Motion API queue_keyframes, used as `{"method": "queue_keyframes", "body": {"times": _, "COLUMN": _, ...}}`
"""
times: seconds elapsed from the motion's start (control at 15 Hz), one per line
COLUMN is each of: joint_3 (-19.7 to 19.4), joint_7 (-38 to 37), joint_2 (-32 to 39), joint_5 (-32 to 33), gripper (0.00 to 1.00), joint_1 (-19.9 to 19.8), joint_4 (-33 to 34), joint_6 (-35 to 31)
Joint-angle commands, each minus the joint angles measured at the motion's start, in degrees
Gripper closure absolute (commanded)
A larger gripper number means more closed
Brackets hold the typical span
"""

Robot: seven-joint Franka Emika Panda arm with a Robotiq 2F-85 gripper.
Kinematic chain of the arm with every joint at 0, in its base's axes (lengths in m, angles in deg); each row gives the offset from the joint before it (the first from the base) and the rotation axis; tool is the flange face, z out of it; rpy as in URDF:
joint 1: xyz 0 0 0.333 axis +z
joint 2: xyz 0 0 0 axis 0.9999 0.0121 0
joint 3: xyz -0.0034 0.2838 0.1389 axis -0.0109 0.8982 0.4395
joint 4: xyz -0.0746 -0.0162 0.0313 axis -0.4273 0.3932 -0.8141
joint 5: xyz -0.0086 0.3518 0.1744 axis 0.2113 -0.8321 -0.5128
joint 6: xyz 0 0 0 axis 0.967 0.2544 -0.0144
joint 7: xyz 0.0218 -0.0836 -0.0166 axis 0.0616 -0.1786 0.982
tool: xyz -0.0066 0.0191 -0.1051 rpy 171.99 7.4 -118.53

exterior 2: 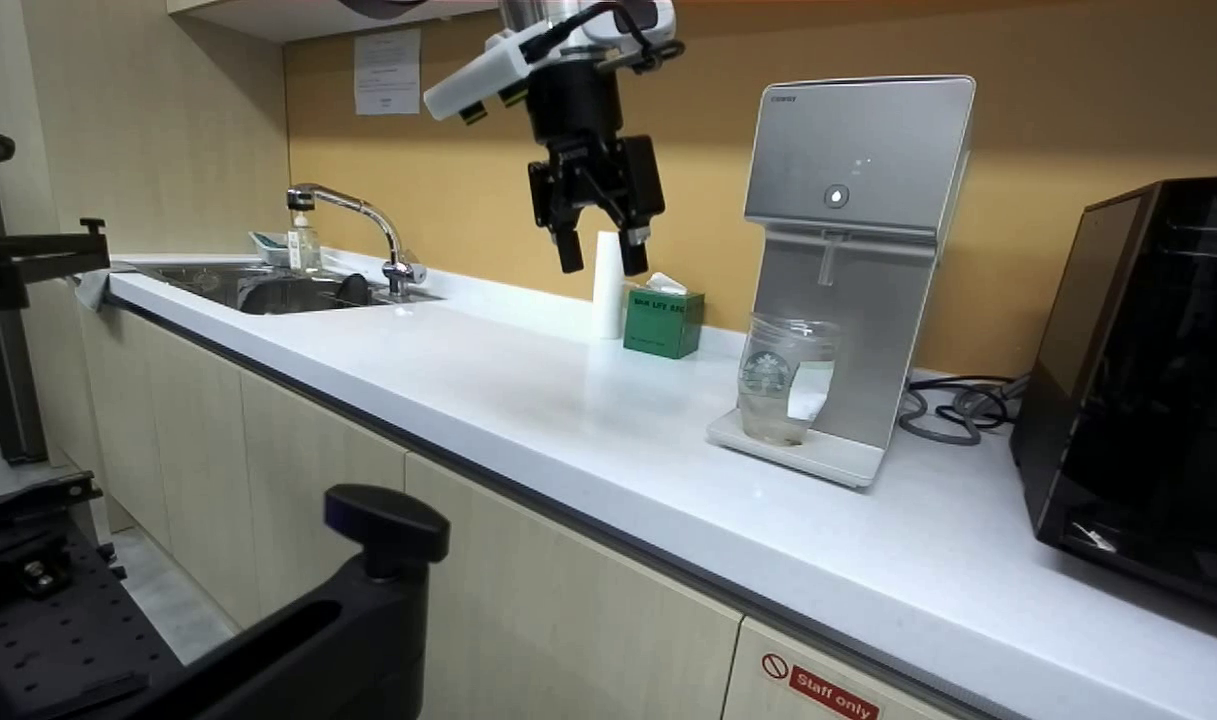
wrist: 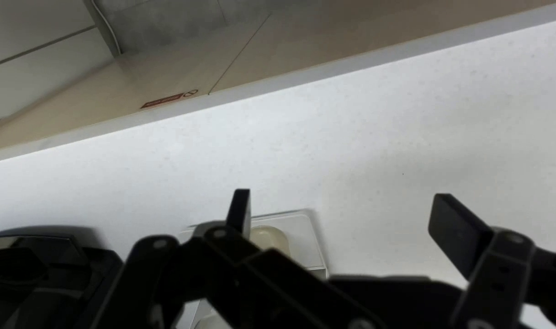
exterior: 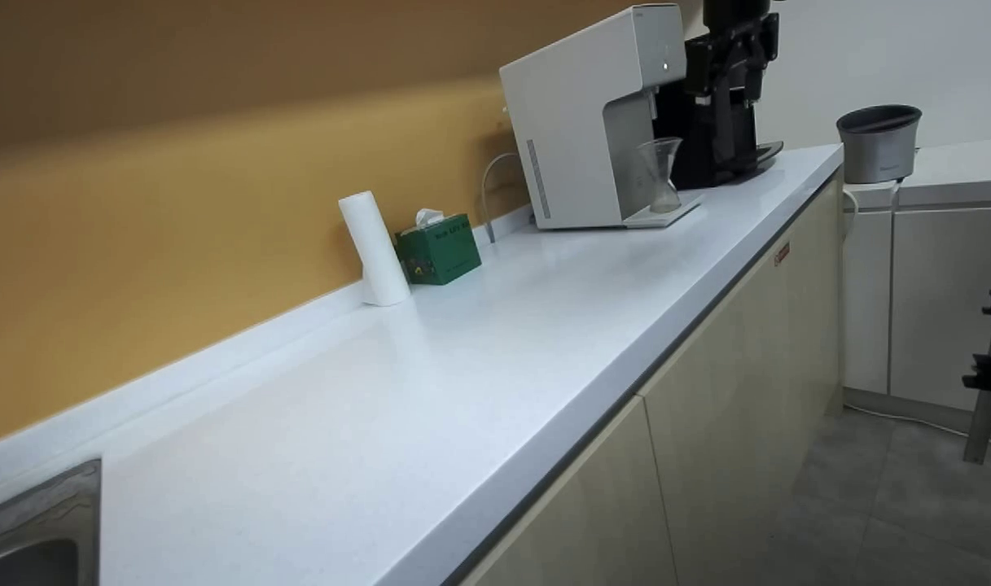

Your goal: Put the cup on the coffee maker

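Note:
The cup is a clear tapered tumbler (exterior 2: pixel 765 395) (exterior: pixel 663 175). In both exterior views it stands upright on the tray of the water dispenser (exterior 2: pixel 853 150) (exterior: pixel 581 134), a tall boxy machine with a white side and grey front. My gripper (exterior 2: pixel 604 258) (exterior: pixel 731 106) is open and empty, high above the counter, apart from the cup. In an exterior view its black fingers blend with a black machine behind. In the wrist view, the open gripper (wrist: pixel 341 201) hides much of the tray (wrist: pixel 303 235). A pale round shape shows there; I cannot tell whether it is the cup.
The black machine (exterior 2: pixel 1148 380) (wrist: pixel 31 269) stands beside the water dispenser, with cables between. A green tissue box (exterior 2: pixel 663 322) (exterior: pixel 440 251) and a white roll (exterior 2: pixel 608 285) (exterior: pixel 374 248) stand by the wall. A sink (exterior 2: pixel 268 292) is at the far end. The counter edge (wrist: pixel 278 84) runs along the front.

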Motion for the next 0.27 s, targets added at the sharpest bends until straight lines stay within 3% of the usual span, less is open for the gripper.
{"method": "queue_keyframes", "body": {"times": 0.0, "joint_3": -0.6, "joint_7": 0.2, "joint_2": 0.2, "joint_5": 0.2, "gripper": 0.00, "joint_1": 0.7, "joint_4": 0.0, "joint_6": 0.3}}
{"method": "queue_keyframes", "body": {"times": 0.2, "joint_3": -0.9, "joint_7": 0.4, "joint_2": 0.2, "joint_5": 0.0, "gripper": 0.00, "joint_1": 1.0, "joint_4": 0.0, "joint_6": 0.2}}
